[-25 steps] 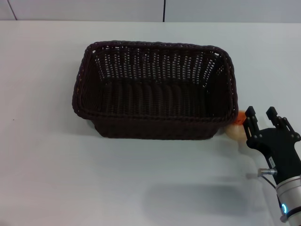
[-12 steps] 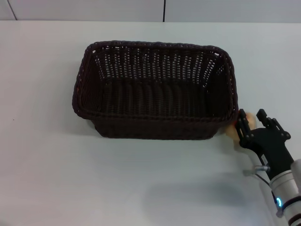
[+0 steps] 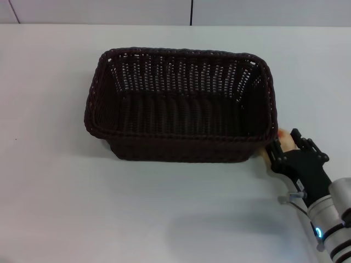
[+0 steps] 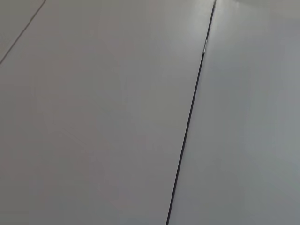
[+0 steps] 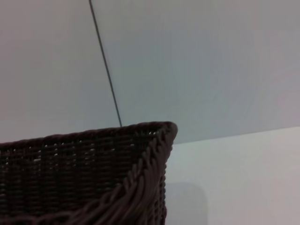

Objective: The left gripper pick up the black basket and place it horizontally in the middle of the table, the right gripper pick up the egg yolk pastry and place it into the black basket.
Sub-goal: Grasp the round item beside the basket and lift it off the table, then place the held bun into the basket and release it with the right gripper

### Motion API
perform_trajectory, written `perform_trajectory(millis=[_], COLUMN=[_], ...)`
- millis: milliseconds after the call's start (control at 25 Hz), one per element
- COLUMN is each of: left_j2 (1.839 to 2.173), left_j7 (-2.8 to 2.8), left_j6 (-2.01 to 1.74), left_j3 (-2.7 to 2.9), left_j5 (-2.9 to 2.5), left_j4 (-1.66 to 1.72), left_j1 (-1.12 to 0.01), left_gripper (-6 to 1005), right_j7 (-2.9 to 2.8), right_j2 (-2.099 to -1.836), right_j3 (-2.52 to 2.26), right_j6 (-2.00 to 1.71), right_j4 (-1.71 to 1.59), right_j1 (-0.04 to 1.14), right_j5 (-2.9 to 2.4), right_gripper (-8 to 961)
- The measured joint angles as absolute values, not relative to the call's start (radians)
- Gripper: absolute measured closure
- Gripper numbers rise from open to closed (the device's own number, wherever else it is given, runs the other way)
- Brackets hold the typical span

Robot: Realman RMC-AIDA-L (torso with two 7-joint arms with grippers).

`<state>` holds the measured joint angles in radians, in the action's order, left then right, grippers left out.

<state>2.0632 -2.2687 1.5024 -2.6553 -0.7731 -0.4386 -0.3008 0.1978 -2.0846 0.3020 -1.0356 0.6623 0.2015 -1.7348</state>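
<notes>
The black basket (image 3: 181, 104) stands empty and lengthwise across the middle of the white table (image 3: 55, 192). Its braided corner fills the lower part of the right wrist view (image 5: 93, 183). The egg yolk pastry (image 3: 283, 134) lies on the table right beside the basket's near right corner, mostly hidden by my right gripper (image 3: 285, 143). Only its pale middle and part of its orange top show. The right gripper is low at the table, open, with one finger on each side of the pastry. The left gripper is out of view.
A grey wall with a dark vertical seam (image 3: 191, 12) runs behind the table's far edge. The left wrist view shows only grey panels with a seam (image 4: 190, 117). Bare white table surface lies to the left of and in front of the basket.
My right gripper has moved down and left toward the basket's near right corner. Its fingers now straddle the pastry, and part of the orange top still shows. The basket has not moved.
</notes>
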Motion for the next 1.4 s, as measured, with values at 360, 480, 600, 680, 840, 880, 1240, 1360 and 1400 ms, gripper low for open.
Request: perform_trajectory(millis=[360, 480, 600, 680, 840, 880, 1240, 1360, 1400], left_j2=[2.062, 2.062, 2.062, 2.062, 2.062, 2.062, 2.061, 2.060, 2.061], left_j7=[-2.270, -2.270, -2.270, -2.270, -2.270, -2.270, -2.270, -2.270, -2.270], left_j6=[1.503, 1.503, 1.503, 1.503, 1.503, 1.503, 1.503, 1.503, 1.503], left_j3=[-2.655, -2.655, -2.655, -2.655, -2.655, -2.655, -2.655, -2.654, -2.654], left_j5=[-0.773, -0.773, -0.773, -0.773, -0.773, -0.773, -0.773, -0.773, -0.773], left_j4=[-0.440, -0.440, -0.440, -0.440, -0.440, -0.440, -0.438, -0.436, -0.436], left_j1=[-0.305, -0.305, -0.305, -0.305, -0.305, -0.305, -0.306, -0.306, -0.305], left_gripper=[580, 580, 580, 580, 580, 580, 580, 580, 580], right_j7=[0.198, 0.203, 0.205, 0.206, 0.207, 0.208, 0.328, 0.373, 0.402], right_j2=[-2.085, -2.085, -2.086, -2.086, -2.086, -2.085, -2.078, -2.078, -2.077], right_j3=[0.303, 0.305, 0.305, 0.305, 0.305, 0.305, 0.321, 0.318, 0.320], right_j6=[-1.036, -1.042, -1.077, -1.119, -1.201, -1.251, -1.519, -1.544, -1.551], right_j4=[0.665, 0.666, 0.666, 0.666, 0.667, 0.667, 0.671, 0.688, 0.701], right_j1=[0.207, 0.205, 0.197, 0.188, 0.173, 0.165, 0.185, 0.196, 0.211], right_j5=[-1.735, -1.735, -1.735, -1.723, -1.682, -1.662, -1.666, -1.700, -1.752], right_gripper=[649, 734, 794, 803, 821, 826, 888, 895, 895])
